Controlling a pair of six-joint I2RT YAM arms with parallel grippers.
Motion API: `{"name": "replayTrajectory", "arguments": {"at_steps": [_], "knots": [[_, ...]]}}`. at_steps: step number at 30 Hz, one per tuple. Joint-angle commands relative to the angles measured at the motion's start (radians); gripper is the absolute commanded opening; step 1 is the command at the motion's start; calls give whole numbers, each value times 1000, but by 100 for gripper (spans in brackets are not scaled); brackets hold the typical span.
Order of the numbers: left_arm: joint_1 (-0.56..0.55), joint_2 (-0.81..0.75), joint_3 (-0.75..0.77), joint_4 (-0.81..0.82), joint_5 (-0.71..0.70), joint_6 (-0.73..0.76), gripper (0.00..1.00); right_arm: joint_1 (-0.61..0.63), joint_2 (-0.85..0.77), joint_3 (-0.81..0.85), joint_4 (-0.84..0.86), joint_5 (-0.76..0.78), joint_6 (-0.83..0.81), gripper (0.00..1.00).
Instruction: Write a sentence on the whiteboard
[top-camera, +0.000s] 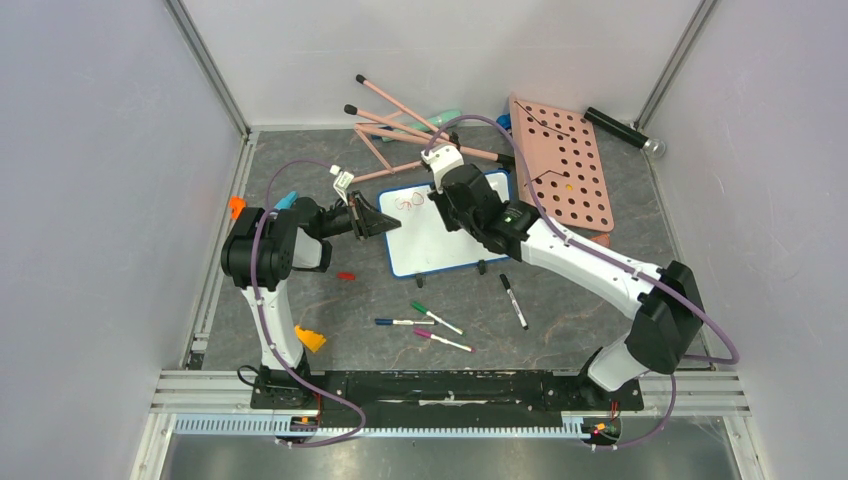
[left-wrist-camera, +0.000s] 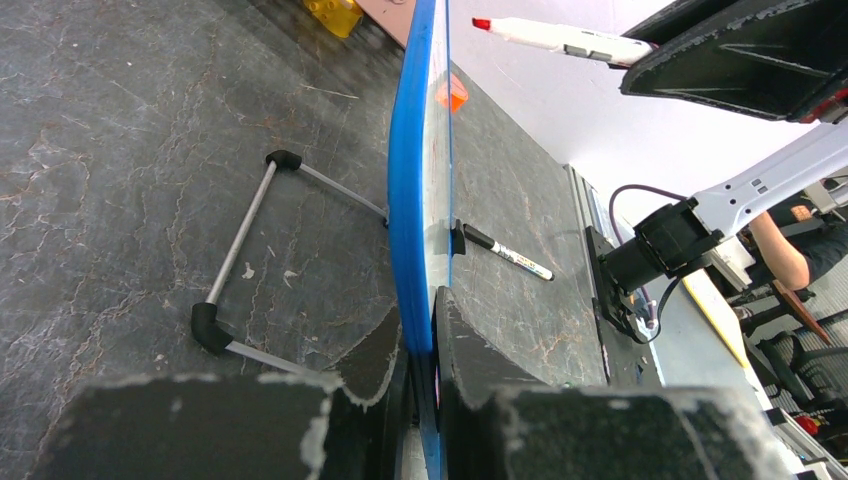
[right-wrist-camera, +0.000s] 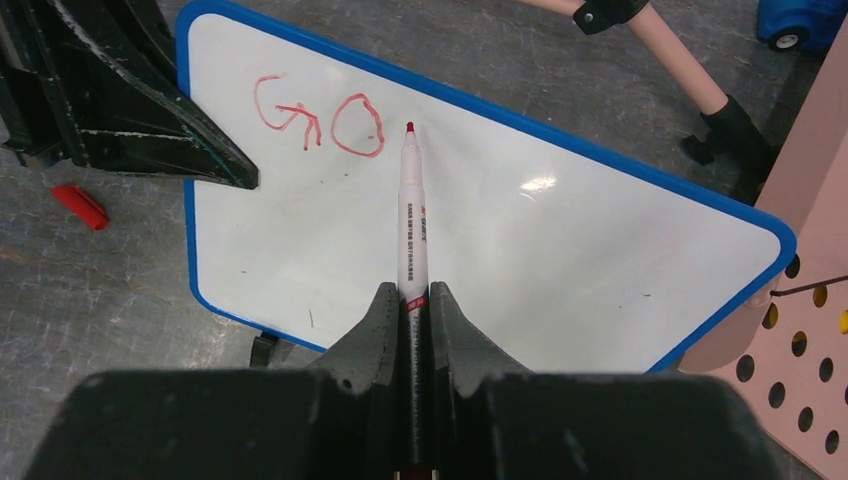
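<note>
Red strokes start the sentence (right-wrist-camera: 320, 125): a "G" and an "O" in the top left corner of the whiteboard (right-wrist-camera: 520, 250). The whiteboard stands propped on its little black feet in the middle of the tabletop (top-camera: 580, 310), with the pink pegboard (top-camera: 565, 165) just beside it on the right. The left jaws pinch the blue rim on the board's left edge. The right jaws are pressed tight on the back part of a red marker (right-wrist-camera: 411, 220), and the red tip points at the spot just right of the "O". From the left wrist view the tip looks a tiny bit off the white face, but that is hard to tell.

Most of the words are not yet written. The next letter likely goes right beside the "O". To do it well, the tip should come down softly, because a hard push could tip the propped board. The left jaws should hold firm so the board does not wobble. Small letters, the size of the first two, will leave room for the other lines.
</note>
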Motion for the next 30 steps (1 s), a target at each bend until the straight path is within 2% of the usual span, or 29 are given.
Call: {"name": "replayTrajectory", "arguments": {"at_steps": [1,22,30], "knots": [[8,18,13,67,-18,98,2,-14,-16,-1,2,36,6,0],[9,16,11,67,-17,101,2,-30,46,43,13,18,2,0],[9,18,12,67,-17,102,2,-29,19,-15,23,-18,2,0]]}}
